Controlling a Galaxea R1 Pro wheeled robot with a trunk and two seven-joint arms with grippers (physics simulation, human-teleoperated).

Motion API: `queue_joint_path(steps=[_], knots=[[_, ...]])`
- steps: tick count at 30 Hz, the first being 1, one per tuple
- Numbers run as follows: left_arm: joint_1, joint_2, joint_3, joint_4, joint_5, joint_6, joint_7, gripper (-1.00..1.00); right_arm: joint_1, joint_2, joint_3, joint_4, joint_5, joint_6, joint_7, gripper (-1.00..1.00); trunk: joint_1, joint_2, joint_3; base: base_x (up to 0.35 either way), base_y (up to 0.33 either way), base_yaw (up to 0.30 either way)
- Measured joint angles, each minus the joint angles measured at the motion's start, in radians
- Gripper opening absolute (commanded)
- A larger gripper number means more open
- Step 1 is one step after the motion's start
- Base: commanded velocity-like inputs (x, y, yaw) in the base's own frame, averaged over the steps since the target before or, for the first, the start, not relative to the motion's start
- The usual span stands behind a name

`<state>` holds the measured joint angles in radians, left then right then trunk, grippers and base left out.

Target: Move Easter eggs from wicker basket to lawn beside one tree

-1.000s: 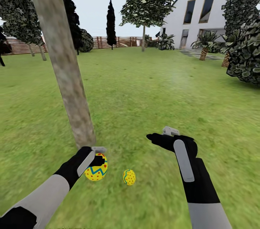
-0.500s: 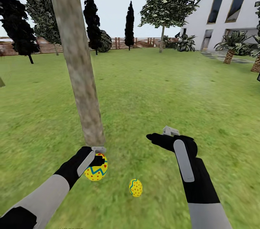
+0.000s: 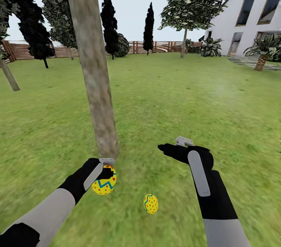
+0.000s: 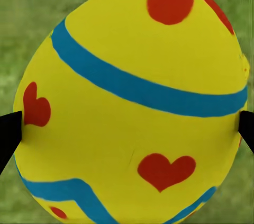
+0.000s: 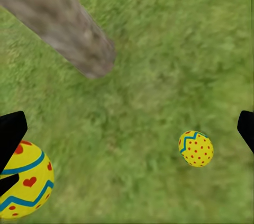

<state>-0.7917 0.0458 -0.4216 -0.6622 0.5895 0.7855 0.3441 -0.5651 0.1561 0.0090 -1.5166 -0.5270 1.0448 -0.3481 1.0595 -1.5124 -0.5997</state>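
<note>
In the garden, we stand at the foot of the tree (image 3: pixel 93 71), its bare grey-brown trunk rising just ahead of our left arm, with the lawn (image 3: pixel 175 99) spreading green toward a brown slat fence (image 3: pixel 156 47) and a white gabled house (image 3: pixel 249 17).

Our left gripper (image 3: pixel 106 169) holds 1 Easter egg (image 3: pixel 104 184) clamped between its jaws, well above the grass and close to the base of the trunk. In the left wrist view that egg (image 4: pixel 132 102) shows bright yellow with blue bands, red hearts and a red dot, a dark fingertip (image 4: pixel 9 134) pressed at each side.

A 2nd egg (image 3: pixel 151 203), yellow with red dots and a blue zigzag, lies on the grass to the right of the held one and a little nearer to us, near the tree but apart from it. The right wrist view looks down on it (image 5: pixel 196 149) with the trunk's foot (image 5: pixel 63 28) beyond and the held egg (image 5: pixel 24 187) at the lower left edge.

Our right gripper (image 3: pixel 171 146) hovers over the lawn with nothing in it, jaws set wide, their dark tips (image 5: pixel 11 131) at the edges of its wrist view.
</note>
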Motion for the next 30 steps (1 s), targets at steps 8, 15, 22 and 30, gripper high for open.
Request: queue_joint_path(steps=[8, 15, 22, 30], knots=[[0.001, -0.001, -0.001, 0.000, 0.000, -0.029, -0.001, -1.00, 0.000, 0.000, 0.000, 0.000, -0.002, 0.000, 0.001, 1.00, 0.031, -0.056, -0.017, 0.000, 0.000, -0.213], [0.001, -0.001, 0.003, 0.000, 0.000, -0.056, -0.001, -1.00, 0.000, 0.000, 0.001, 0.000, -0.001, 0.000, 0.001, 1.00, 0.058, -0.105, -0.036, 0.000, 0.000, -0.052], [-0.003, -0.001, 0.008, 0.001, 0.006, -0.054, -0.005, -1.00, 0.000, 0.000, 0.001, 0.000, 0.000, 0.000, 0.003, 1.00, 0.084, -0.154, -0.058, 0.000, 0.000, -0.001], [-0.003, 0.000, 0.008, 0.000, 0.004, -0.048, -0.005, -1.00, 0.000, 0.001, 0.002, 0.000, -0.001, 0.000, 0.005, 1.00, 0.111, -0.203, -0.080, 0.000, 0.000, 0.000]])
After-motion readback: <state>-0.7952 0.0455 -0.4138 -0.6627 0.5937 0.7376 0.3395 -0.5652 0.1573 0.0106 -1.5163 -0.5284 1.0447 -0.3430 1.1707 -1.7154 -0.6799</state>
